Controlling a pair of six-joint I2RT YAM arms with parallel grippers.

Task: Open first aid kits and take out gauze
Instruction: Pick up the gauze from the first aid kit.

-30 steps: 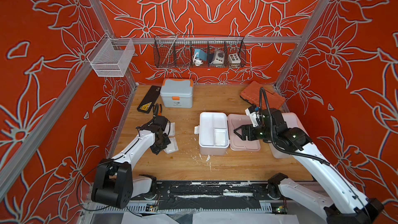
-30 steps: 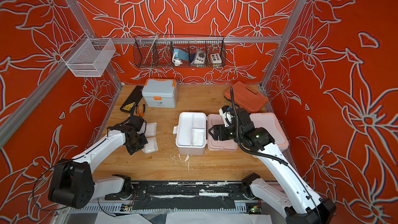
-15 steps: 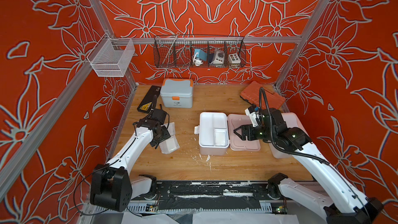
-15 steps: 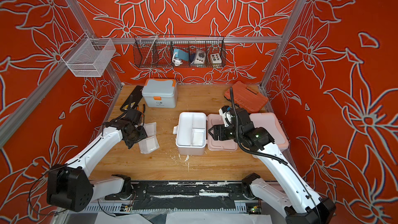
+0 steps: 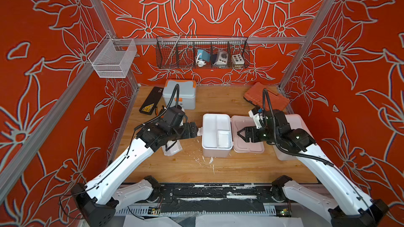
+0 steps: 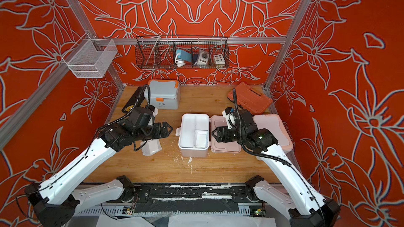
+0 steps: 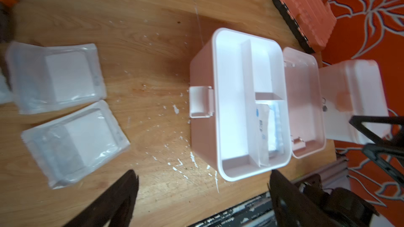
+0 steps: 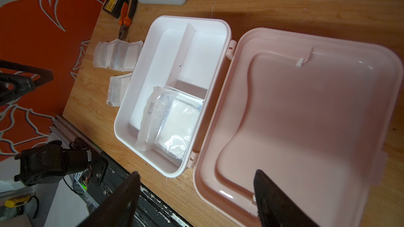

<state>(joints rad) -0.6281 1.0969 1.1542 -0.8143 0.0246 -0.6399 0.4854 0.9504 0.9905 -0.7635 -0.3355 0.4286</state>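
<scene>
left claw (image 5: pixel 195 130): jaws wide apart, nothing between them. Hovers well above the desk (image 5: pixel 218 171), between the gauze pile and the latch side of the open kit (image 5: pixel 215 152).
right claw (image 5: pixel 240 133): jaws wide apart, empty. Sits above the flipped-back pink lid (image 5: pixel 239 120), pointing toward the kit's interior.
open kit: mid-desk, lid laid flat on its hinge. Opening is done for this one.
gauze out: loose packets (image 7: pixel 65 75) lie flat on the desk near the left claw, at least two and likely three. Some overlap, so the count is unsure.
gauze inside: one packet (image 8: pixel 175 123) leans in the small compartment on the hinge side, nearer the robot. The other compartments look bare.
blue-grey kit (image 5: pixel 187 92): back of the desk, lid down, orange latch seated. Not started.
third kit (image 6: pixel 273 125): pale, just beside the open lid and partly under the right arm. Lid looks down; can't see the contents.
progress: my read is one kit of three opened and nearly emptied, so about a third done at best.
left to do: pull the last packet, then unlatch and empty the other two kits.
watch: that packet has a slick wrapper and sits tight against the divider, so a pinch could slip off or drag the light box.
</scene>
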